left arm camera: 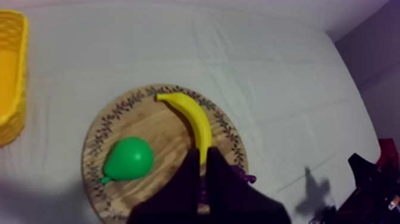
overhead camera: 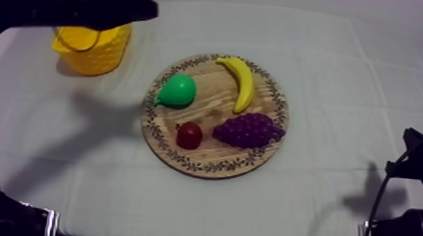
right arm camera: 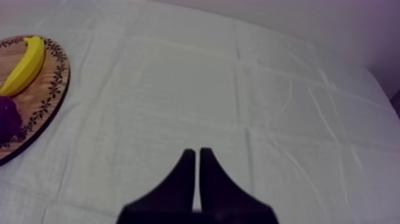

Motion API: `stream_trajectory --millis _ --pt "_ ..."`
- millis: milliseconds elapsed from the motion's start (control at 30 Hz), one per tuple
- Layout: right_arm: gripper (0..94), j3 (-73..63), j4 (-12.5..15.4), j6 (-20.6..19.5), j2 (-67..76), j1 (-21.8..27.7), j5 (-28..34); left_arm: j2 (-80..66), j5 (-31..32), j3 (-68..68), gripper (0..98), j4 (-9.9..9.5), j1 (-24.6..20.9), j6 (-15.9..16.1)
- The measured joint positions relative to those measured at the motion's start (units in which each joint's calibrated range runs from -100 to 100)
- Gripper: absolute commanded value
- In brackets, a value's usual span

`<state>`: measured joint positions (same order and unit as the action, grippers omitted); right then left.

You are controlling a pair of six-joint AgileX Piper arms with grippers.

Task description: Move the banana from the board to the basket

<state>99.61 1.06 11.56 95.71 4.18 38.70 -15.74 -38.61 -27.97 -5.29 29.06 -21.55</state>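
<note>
My left jaws are pressed together, holding nothing. The banana (left arm camera: 196, 119) lies ahead of their tips on the board (left arm camera: 149, 128), pear (left arm camera: 128, 158) beside it, basket (left arm camera: 11, 77) off sideways. My right jaws are pressed together over bare counter (right arm camera: 238, 89). Risk: descending unspread, I'd shove the banana. The top view shows grapes (overhead camera: 247, 129) just beside it; my left jaws mostly hide them from the left wrist view.

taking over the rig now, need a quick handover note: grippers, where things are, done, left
Left gripper: shut on nothing, high beside the basket, short of the wooden board.
Right gripper: shut on nothing, over bare cloth beside the board.
Banana lies on the board with the pear, grapes and small red fruit; yellow basket stands off the board, at the left arm's side.
Done: nothing; banana not yet grasped.
Left: open, grasp the banana, lift it, put it in the basket.
</note>
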Motion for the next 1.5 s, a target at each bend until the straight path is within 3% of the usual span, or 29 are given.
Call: stream_trajectory --millis 367,533,633,733,833,900,1000,1333,1500 --pt "0.4 0.00 0.00 0.00 0.00 0.00 0.00 14.06 -1.14 8.03 7.6 2.56 1.28 1.23" --pt "0.4 0.00 0.00 0.00 0.00 0.00 0.00 18.49 -1.19 9.61 10.6 8.22 -0.06 5.15" --pt "0.4 0.00 0.00 0.00 0.00 0.00 0.00 20.06 -0.47 10.62 13.2 10.08 0.56 7.43" --pt "0.4 0.00 0.00 0.00 0.00 0.00 0.00 20.88 -0.95 11.75 21.7 9.21 1.55 8.22" --pt "0.4 0.00 0.00 0.00 0.00 0.00 0.00 21.29 -1.56 12.10 44.9 6.77 1.84 7.46" --pt "0.4 0.00 0.00 0.00 0.00 0.00 0.00 21.30 -1.64 12.17 62.2 6.40 1.84 6.26" --pt "0.4 0.00 0.00 0.00 0.00 0.00 0.00 21.35 -1.83 11.87 75.3 6.33 1.84 5.11" --pt "0.4 0.00 0.00 0.00 0.00 0.00 0.00 21.75 -1.83 11.56 80.1 6.44 1.71 5.05" --pt "0.4 0.00 0.00 0.10 0.00 0.00 0.00 24.09 -2.36 13.47 79.7 7.47 1.69 5.90"
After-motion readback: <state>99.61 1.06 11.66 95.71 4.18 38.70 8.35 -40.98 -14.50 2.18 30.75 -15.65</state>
